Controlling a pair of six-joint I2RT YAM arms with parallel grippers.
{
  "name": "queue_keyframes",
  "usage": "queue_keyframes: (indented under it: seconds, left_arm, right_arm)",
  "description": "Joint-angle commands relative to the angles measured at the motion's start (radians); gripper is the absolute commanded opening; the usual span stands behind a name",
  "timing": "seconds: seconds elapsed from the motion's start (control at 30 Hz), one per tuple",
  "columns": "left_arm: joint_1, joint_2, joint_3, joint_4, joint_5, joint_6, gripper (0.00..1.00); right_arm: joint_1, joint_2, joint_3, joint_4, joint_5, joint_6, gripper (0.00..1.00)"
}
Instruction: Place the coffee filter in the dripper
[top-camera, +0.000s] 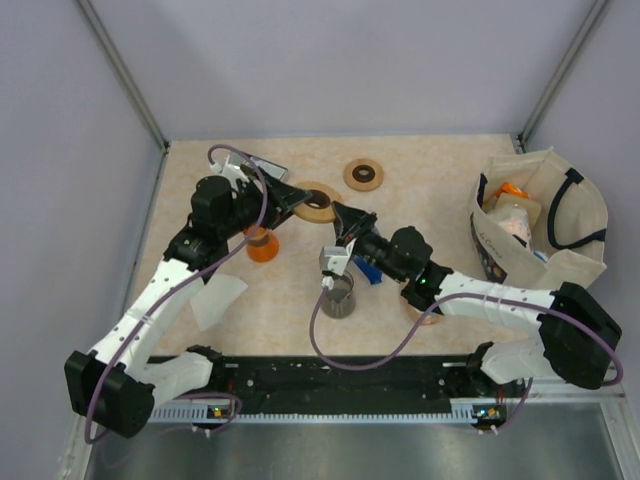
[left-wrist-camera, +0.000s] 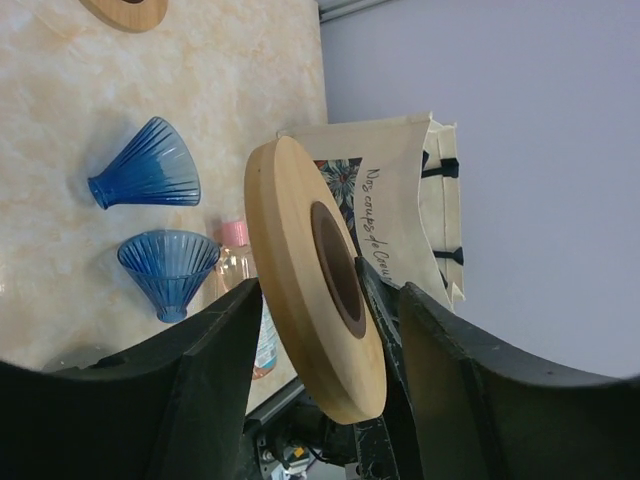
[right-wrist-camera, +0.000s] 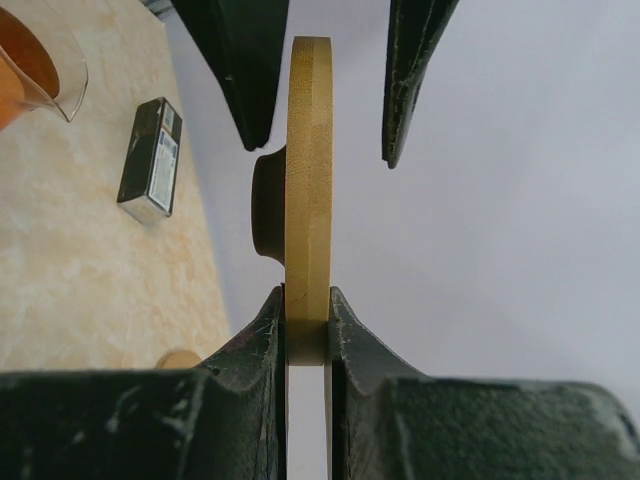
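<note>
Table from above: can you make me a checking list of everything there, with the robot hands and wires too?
Surface: beige marbled table, no spills seen.
Job's things: white paper, likely the filter, beside left arm; orange dripper; two blue drippers.
Clutter: spare wooden ring, clear cup, black box, tote bag.
Grippers: right gripper clamps a wooden ring; left gripper open around it, not touching.
Cables: purple cables loop along both arms.
Surroundings: grey walls.

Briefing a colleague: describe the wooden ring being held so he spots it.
Start at the cloth bag and look left to the right gripper. The wooden ring clamped by its rim there is airborne; the other ring lies flat farther back.
</note>
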Motion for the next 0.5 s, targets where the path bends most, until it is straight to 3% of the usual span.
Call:
queue_keyframes:
  seconds: [0.0,0.17,0.23,0.3,0.33,0.47]
  left_arm:
    - [0.0,-0.009,-0.033,0.119,0.027,-0.047,0.54]
    - [0.001,-0.017,-0.034,0.11,0.019,-0.047,0.22]
    - [0.001,-0.02,-0.039,0.108,0.017,-0.047,0.01]
    - [0.001,-0.023,-0.041,0.102,0.007,-0.044,0.0]
    - [0.0,-0.027,-0.045,0.105,-0.001,-0.04,0.0]
    - [0.0,-0.061,-0.059,0.119,-0.051,-0.027,0.0]
  right_arm:
    - [0.026,0.012,0.01,0.104,0.041,-0.053,0.0]
    - [0.032,0.019,0.009,0.104,0.064,-0.059,0.0]
    - [0.033,0.019,0.004,0.108,0.072,-0.056,0.03]
    - [0.036,0.017,0.004,0.116,0.086,-0.046,0.06]
    - [0.038,0.019,0.004,0.117,0.094,-0.033,0.11]
    - [0.038,0.011,0.002,0.108,0.12,0.026,0.56]
